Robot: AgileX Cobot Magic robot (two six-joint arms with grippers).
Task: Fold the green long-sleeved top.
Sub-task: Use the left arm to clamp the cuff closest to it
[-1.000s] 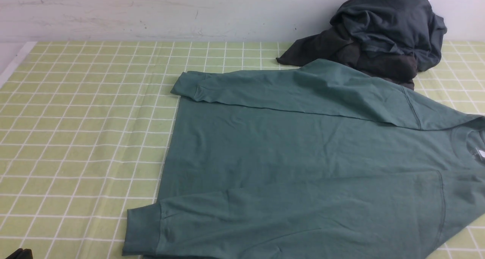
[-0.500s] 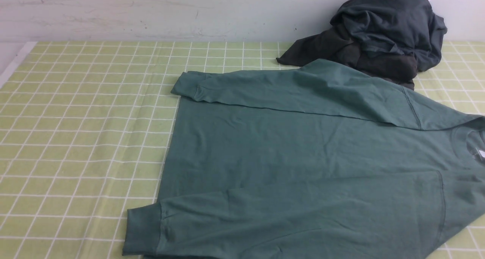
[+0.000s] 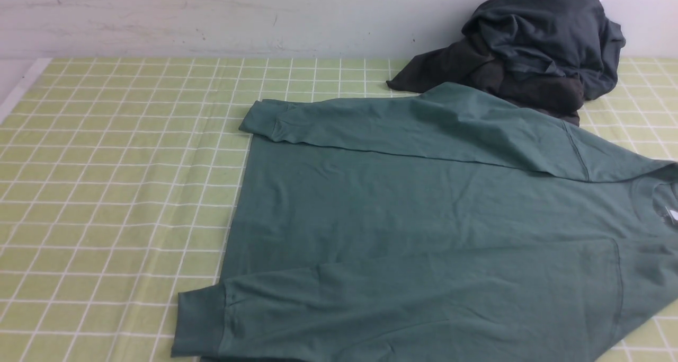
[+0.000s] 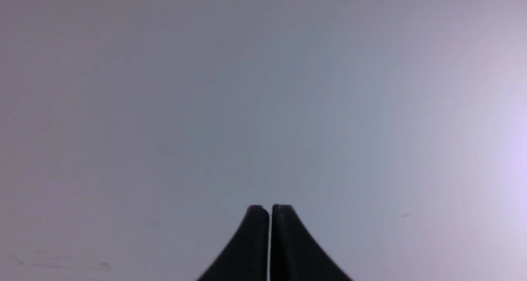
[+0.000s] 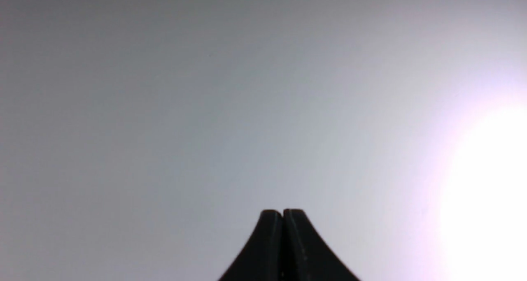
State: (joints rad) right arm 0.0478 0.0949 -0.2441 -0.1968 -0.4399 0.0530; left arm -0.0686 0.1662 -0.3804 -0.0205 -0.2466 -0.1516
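Green top (image 3: 424,219) lies flat on desk (image 3: 106,192), centre-right, long axis L-R: neck at right, hem at left. Left tool (image 4: 269,209) & right tool (image 5: 283,212) both pinched closed, empty, away from cloth. Right arm prob. nearer.

Ahead of my left jaws I have a blank plane (image 4: 247,108), and the same ahead of my right jaws. Out on the surface (image 3: 106,166), the long-sleeved top (image 3: 424,213) lies flat, mostly toward my right jaws' side, with its neck (image 3: 662,203) furthest that way. Its far sleeve (image 3: 413,129) and near sleeve (image 3: 424,309) both lie across the body, cuffs toward my left jaws' side. Behind it, touching its far shoulder, a heap of clothes (image 3: 535,49) sits by the wall (image 3: 212,17).
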